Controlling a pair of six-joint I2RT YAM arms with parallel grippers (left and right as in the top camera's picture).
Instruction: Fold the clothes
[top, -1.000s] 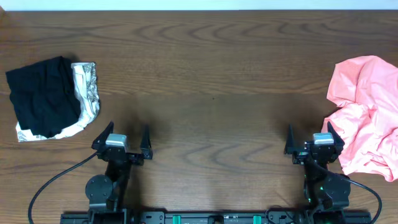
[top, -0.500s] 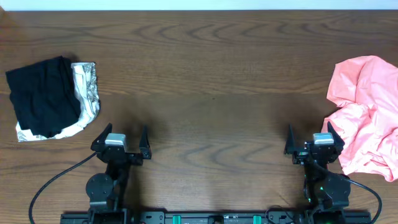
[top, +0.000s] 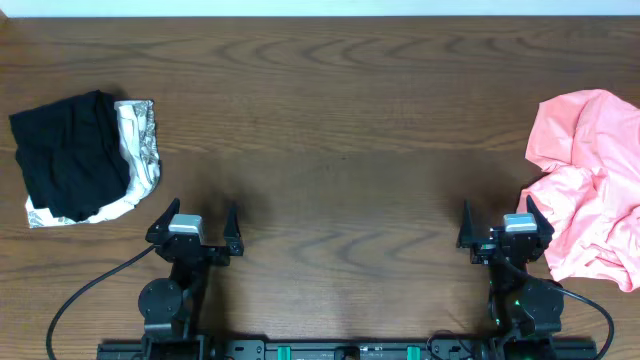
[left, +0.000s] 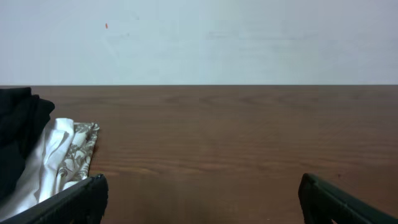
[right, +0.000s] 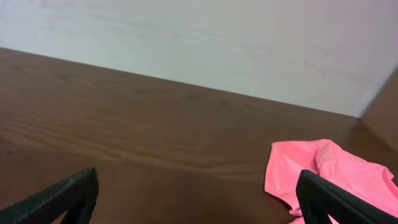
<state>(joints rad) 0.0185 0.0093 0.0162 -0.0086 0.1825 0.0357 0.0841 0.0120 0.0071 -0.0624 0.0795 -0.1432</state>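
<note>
Two matching arms here, both black all over. We see the left gripper (top: 205, 215) and right gripper (top: 498, 215) each open and empty, with a silver-grey block behind black, pointed fingers (left: 74, 202). A thin black cable (top: 100, 275) loops off the left base toward 8 o'clock, and another off the right toward 4. Green connectors sit on the black base rail (top: 240, 350) at 6 o'clock.

We are seeing a wooden table (top: 340, 120) carrying clothes.
A black shirt (top: 65, 155) is lying over a patterned shirt (top: 141, 150) at its left end; a pink shirt (top: 590, 185) is sprawling at its right.
</note>
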